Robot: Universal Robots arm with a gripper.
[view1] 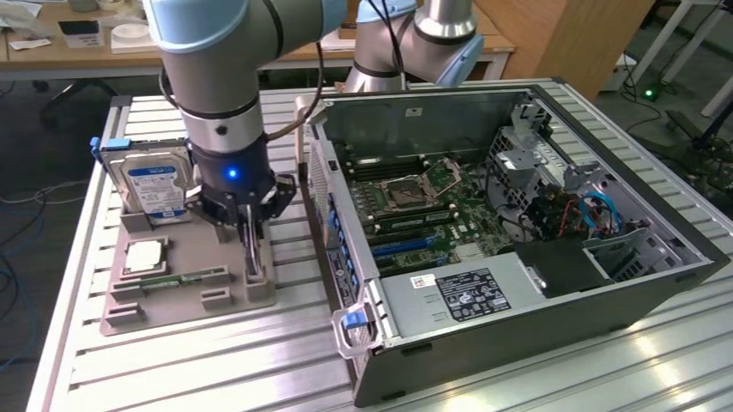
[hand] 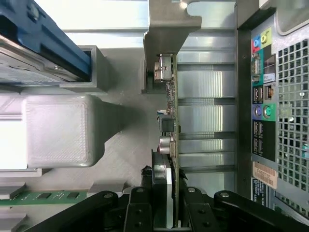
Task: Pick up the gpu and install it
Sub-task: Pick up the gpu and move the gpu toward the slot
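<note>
The gpu (view1: 257, 271) stands on edge in a slot at the right end of the grey parts holder (view1: 172, 302), just beside the open computer case (view1: 641, 296). My gripper (view1: 251, 245) reaches straight down onto it. In the wrist view the gpu (hand: 172, 104) runs edge-on away from the camera, its silver end bracket in the holder's grey upright. My gripper (hand: 166, 182) has one black finger on each side of the card, shut on it. Whether the card has left its slot I cannot tell.
A silver hard drive (view1: 154, 182) with a blue-white label stands upright at the holder's far end, with a CPU (view1: 143, 256) and a narrow memory strip (view1: 189, 277) in front of it. The case lies open, showing the motherboard (view1: 418, 210). Its rear ports (hand: 263, 96) are close by.
</note>
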